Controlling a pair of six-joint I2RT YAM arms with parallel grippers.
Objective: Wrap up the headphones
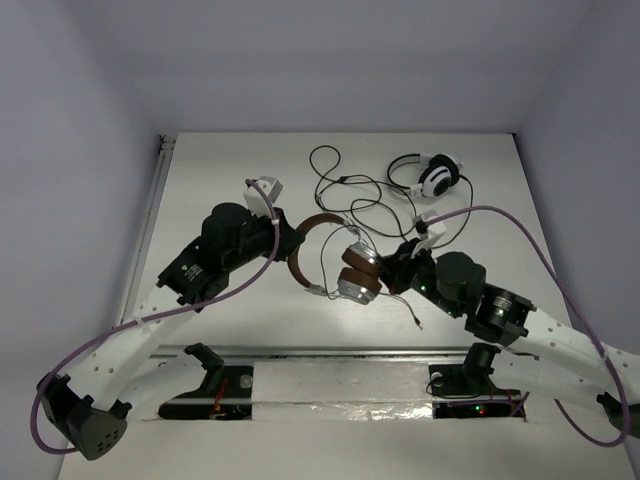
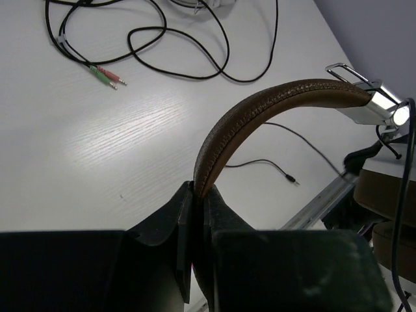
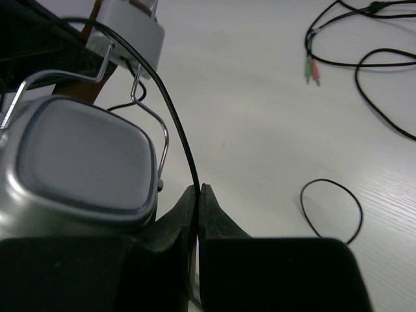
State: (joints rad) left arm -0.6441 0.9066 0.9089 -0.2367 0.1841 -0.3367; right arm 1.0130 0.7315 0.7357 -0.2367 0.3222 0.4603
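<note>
The headphones (image 1: 340, 262) have a brown headband, brown ear pads and silver cups, and are held in the air above the middle of the table. My left gripper (image 1: 287, 243) is shut on the brown headband (image 2: 260, 110), holding it up. My right gripper (image 1: 395, 262) is shut on the thin black cable (image 3: 174, 123), right beside a silver ear cup (image 3: 84, 162). The cable runs up from my fingertips over the cup's wire yoke. Its loose end with a small plug (image 1: 417, 326) lies on the table in front of the cups.
White-and-black headphones (image 1: 432, 176) lie at the back right, their long black cable (image 1: 340, 185) looped across the back of the table. Its green and pink plugs (image 2: 108, 77) lie on the white tabletop. A metal rail (image 1: 330, 352) runs along the near edge.
</note>
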